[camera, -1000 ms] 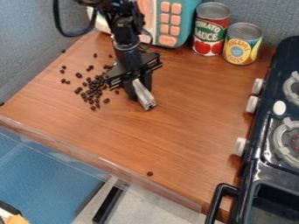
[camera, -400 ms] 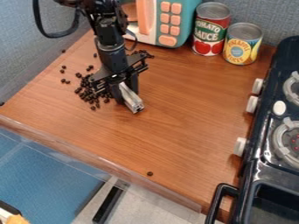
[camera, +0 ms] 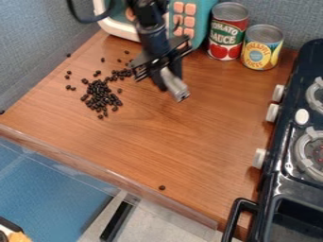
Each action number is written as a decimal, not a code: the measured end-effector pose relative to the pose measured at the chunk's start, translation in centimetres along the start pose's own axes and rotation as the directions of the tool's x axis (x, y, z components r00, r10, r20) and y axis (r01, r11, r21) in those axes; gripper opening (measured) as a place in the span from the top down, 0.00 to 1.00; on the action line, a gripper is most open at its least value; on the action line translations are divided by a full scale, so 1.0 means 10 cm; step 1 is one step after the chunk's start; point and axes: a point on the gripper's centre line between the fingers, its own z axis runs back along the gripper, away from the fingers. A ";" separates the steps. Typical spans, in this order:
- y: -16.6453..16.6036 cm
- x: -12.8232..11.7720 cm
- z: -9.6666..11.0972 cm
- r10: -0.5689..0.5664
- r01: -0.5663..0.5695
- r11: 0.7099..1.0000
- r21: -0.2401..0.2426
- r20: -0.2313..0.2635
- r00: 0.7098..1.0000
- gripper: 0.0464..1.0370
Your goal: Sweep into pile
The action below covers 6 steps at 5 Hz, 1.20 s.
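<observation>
- Claw is pinching a grey bar over the tabletop, beside the beans.
- Beans are lying mostly clustered, several sitting loose around the cluster.
- Lone bean is resting near the front edge.
- Red can and yellow can are standing behind.

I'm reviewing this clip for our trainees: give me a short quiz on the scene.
1. Where is the lone dark piece?
a) on the stove
b) near the table's front edge
c) atop a can
2. True or false: every dark piece is in one single pile.
3. Fill in: the hand grips a ____.

Key: 1 b; 2 false, several lie scattered; 3 grey bar.
</observation>
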 end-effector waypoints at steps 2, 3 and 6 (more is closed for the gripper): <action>-0.16 -0.06 -0.40 -0.091 0.093 0.993 0.068 -0.042 0.995 0.66; -0.19 -0.04 -0.49 -0.152 0.162 0.981 0.103 -0.092 0.984 0.66; -0.19 0.03 -0.49 -0.254 0.287 0.946 0.148 -0.210 0.944 0.66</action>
